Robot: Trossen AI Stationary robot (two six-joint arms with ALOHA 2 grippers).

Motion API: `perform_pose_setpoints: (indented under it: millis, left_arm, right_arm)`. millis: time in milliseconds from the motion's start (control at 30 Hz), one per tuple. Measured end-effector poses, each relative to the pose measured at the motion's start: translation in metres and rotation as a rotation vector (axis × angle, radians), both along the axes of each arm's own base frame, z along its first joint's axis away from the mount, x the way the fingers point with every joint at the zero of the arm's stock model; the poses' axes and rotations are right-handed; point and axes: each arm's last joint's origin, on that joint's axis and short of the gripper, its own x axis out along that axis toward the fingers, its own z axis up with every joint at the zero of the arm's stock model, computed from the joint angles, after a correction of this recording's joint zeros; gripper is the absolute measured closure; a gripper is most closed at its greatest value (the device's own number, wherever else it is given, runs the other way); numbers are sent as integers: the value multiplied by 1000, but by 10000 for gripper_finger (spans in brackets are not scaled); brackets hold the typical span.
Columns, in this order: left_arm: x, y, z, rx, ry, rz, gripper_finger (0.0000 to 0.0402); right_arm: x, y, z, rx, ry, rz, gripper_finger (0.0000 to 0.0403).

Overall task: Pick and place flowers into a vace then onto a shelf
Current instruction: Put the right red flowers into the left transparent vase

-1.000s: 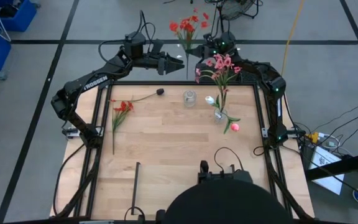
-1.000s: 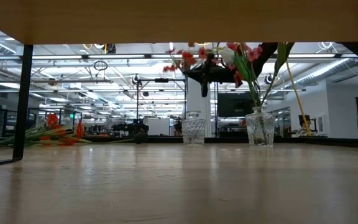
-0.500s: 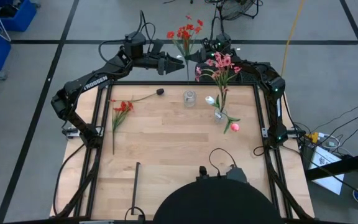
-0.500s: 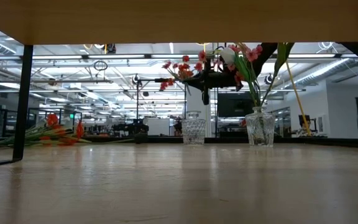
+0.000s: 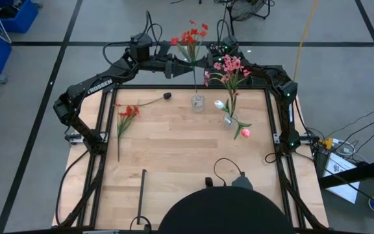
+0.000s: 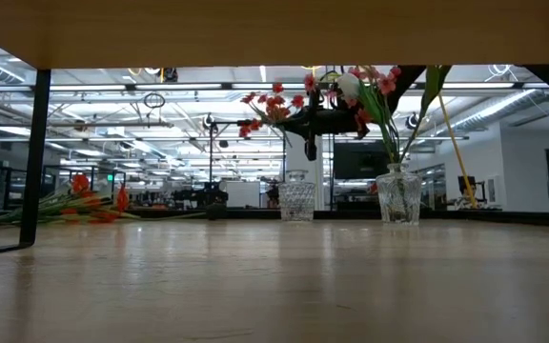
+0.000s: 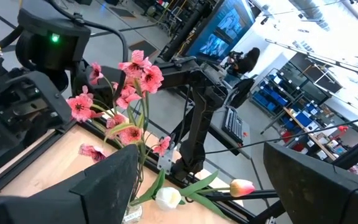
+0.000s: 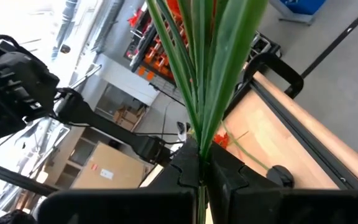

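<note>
My right gripper (image 5: 204, 63) hangs above the table's far edge, shut on a red blossom spray (image 5: 190, 35), seen also in the low view (image 6: 267, 101). An empty glass vase (image 5: 198, 102) stands below it. My left gripper (image 5: 182, 66) is open, just left of the spray's stalk and not touching it. A second vase (image 5: 229, 121) holds pink sprays (image 5: 229, 65), a white tulip (image 5: 219, 104) and a pink-red tulip (image 5: 245, 132). More red flowers (image 5: 127, 112) lie flat on the table's left. The shelf board (image 6: 274, 29) spans overhead in the low view. My right gripper pinches the bunched green stalks (image 8: 201, 140) of the red spray between its two fingers, which lie across the stalks and come about level from the table's right. The spray is lifted clear of the table, with its blossoms tilted up to the left and its thin stalk (image 5: 195, 81) pointing toward the empty vase.
A small black object (image 5: 167, 95) lies on the table's far left. The shelf's black uprights (image 6: 34, 152) stand near the table's near edge. A dark round shape (image 5: 229, 211) covers the near middle in the high view. Bare wood (image 5: 174, 149) lies between the vases and the shelf.
My right gripper has lowered the red spray a little and brought it toward the table's near side. The spray's blossom end has tipped over to the left, and its stalk now lines up over the empty vase. My left arm has stayed put.
</note>
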Motion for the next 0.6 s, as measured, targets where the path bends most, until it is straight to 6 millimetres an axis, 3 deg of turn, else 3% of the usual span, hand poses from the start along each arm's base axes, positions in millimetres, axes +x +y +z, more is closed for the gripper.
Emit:
perform_pose_setpoints:
  millis: [267, 600]
  left_arm:
    - [0, 0, 0, -3, 0, 0, 50]
    - [0, 0, 0, -6, 0, 1, 50]
  right_arm:
    - [0, 2, -2, 9, 21, 26, 403]
    - [-2, 7, 10, -14, 35, 3, 403]
